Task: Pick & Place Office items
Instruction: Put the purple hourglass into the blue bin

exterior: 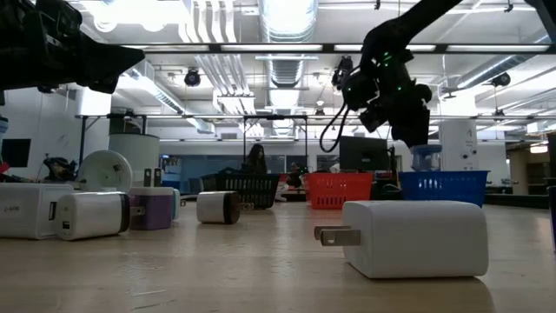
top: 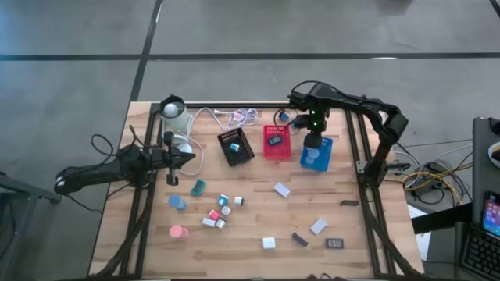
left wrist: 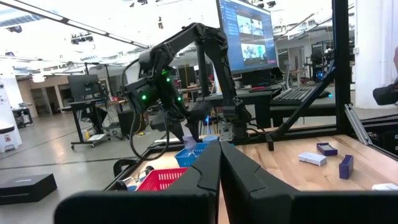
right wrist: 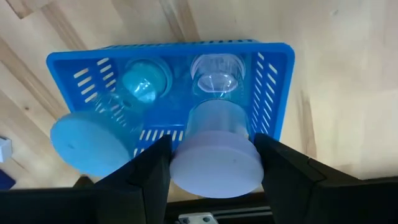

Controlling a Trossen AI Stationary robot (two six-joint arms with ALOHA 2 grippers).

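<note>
A lavender roll (right wrist: 216, 155) sits between the two fingers of the right pincer (right wrist: 214, 163), above the blue tray (right wrist: 277, 81) at the upper right of the high view. In this tray lie a clear roll (right wrist: 217, 71) and a light blue roll (right wrist: 144, 79); another blue roll (right wrist: 83, 144) leans at its edge. On the table (top: 375, 250), in the lower middle of the high view, the other items lie scattered: a pink roll (top: 178, 232), a blue roll (top: 177, 202), a teal block (top: 198, 186), white blocks (top: 269, 243) and a dark rectangle (top: 334, 243).

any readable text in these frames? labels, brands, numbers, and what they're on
None can be read.
Monitor in the left wrist view: window with lines of text, too small to read.
White charger block in the low view: facing side is blank.
Blue tray and lavender roll between the right fingers: no markings visible.
</note>
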